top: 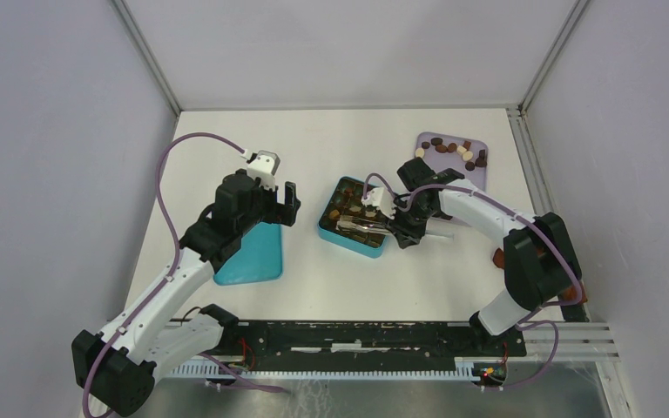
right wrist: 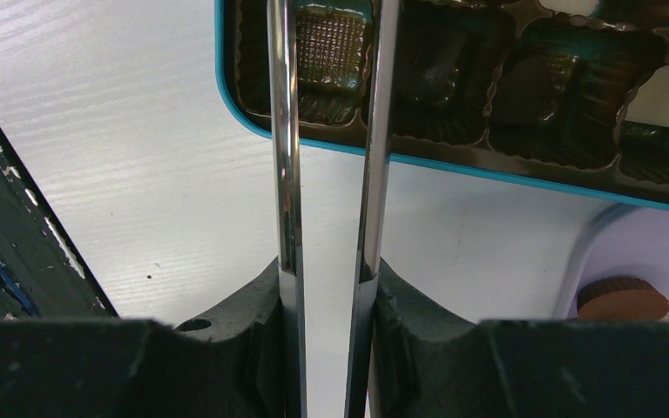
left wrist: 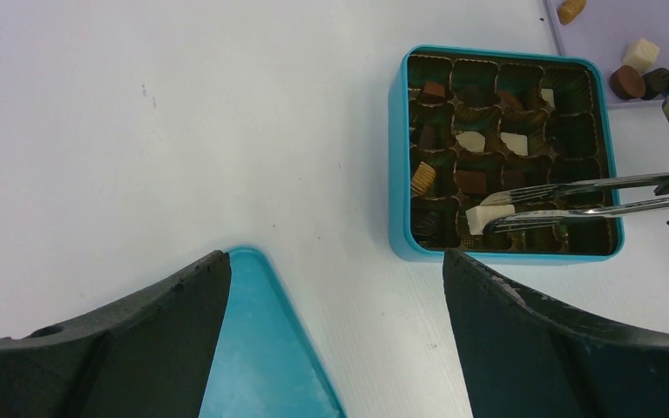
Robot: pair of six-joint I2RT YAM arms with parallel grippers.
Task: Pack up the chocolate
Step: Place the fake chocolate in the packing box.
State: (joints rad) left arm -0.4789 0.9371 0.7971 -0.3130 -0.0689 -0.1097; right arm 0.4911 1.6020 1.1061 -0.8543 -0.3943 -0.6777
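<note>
The teal box (top: 324,228) (left wrist: 398,157) (right wrist: 488,170) lies open at mid-table, and several of its cups hold chocolate. My right gripper (top: 398,228) (right wrist: 328,274) is shut on the handles of the metal tongs (top: 361,225) (left wrist: 592,198) (right wrist: 283,174). The tong tips pinch a cream-white chocolate (left wrist: 488,218) over the box's near row. More chocolate (top: 453,148) (left wrist: 627,81) (right wrist: 623,298) lies on a lavender tray (top: 427,139) (left wrist: 627,35). My left gripper (top: 289,205) (left wrist: 335,287) hangs open and empty, left of the box and above the corner of the teal lid (top: 251,252) (left wrist: 257,348).
The lid lies flat to the left of the box. The lavender tray sits at the back right, near the right wall rail. A reddish-brown thing (top: 497,257) lies beside the right arm. A black rail (top: 357,335) runs along the table's near edge.
</note>
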